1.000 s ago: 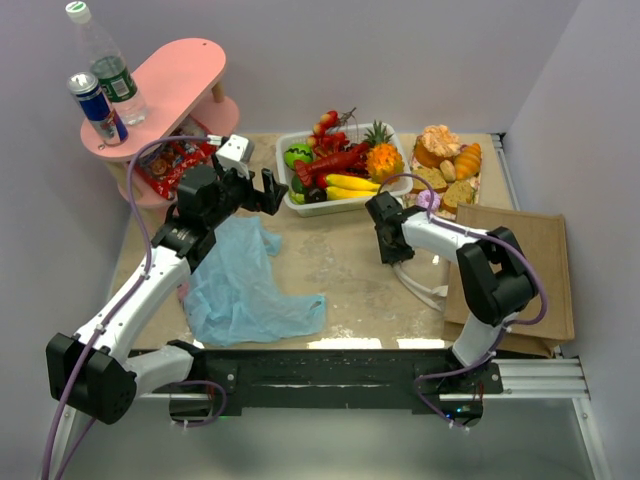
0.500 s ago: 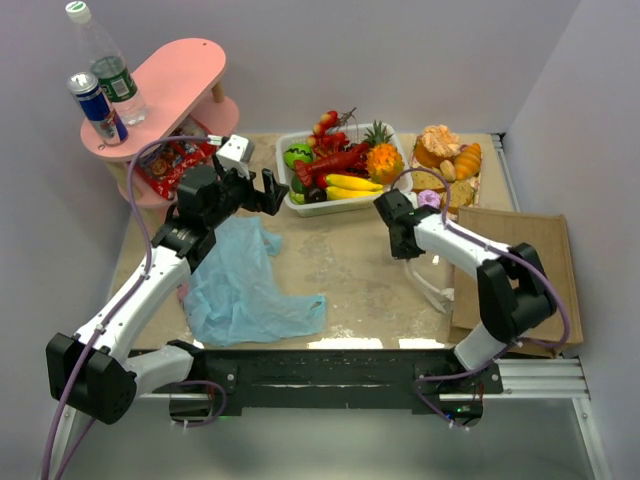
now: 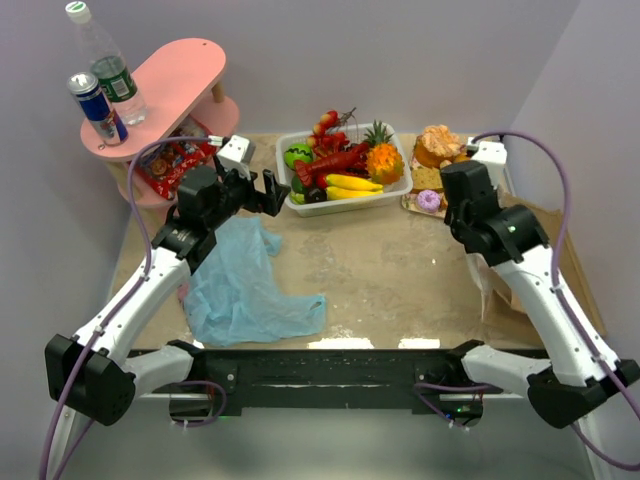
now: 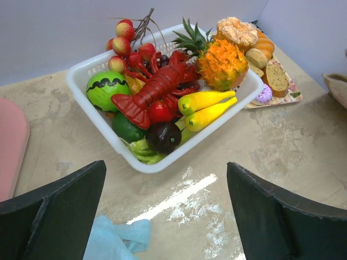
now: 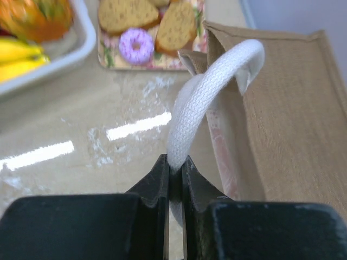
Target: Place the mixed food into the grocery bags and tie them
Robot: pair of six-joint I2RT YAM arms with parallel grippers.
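**Right claw pinches the paper bag's handle; the food sits unbagged**

From where I stand, the right gripper is clamped tight on the white handle of the brown paper bag. The woven strap arches from the bag's rim into the closed jaws. The bag is pulled up by its handle at about 3 o'clock, under the right arm.

The left gripper is spread wide and holds nothing. It hangs at about 11 o'clock, facing the white basket. The light-blue bag lies flat and crumpled at 8 o'clock, beneath the left arm.

No food is in either bag. The basket, at 12 o'clock, holds the red lobster, two yellow bananas and the pineapple, with other fruit packed around them. Just beside it at 1 o'clock is a tray of bread, a purple doughnut at its near edge.

At 10 o'clock stands a pink shelf. The clear bottle and blue can stand upright on its top tier, and the red packets lie on the tier below.
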